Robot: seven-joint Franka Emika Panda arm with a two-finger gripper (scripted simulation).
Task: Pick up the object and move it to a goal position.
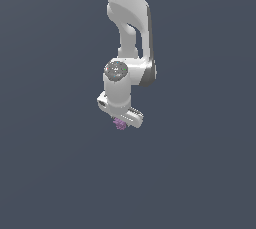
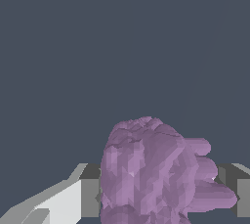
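The object is a small purple, bumpy lump [image 1: 119, 123] that shows just under the white gripper [image 1: 121, 121] in the exterior view. In the wrist view the purple lump [image 2: 151, 169] fills the space between the two fingers: one finger [image 2: 73, 201] stands on one side and the other finger's pad [image 2: 241, 189] on the other. The jaws are closed on it from both sides. The white arm reaches down from the top of the exterior view. Most of the fingers are hidden by the hand in that view.
A plain dark grey-blue surface [image 1: 200, 173] lies all around the arm in both views. No other object, container or edge shows.
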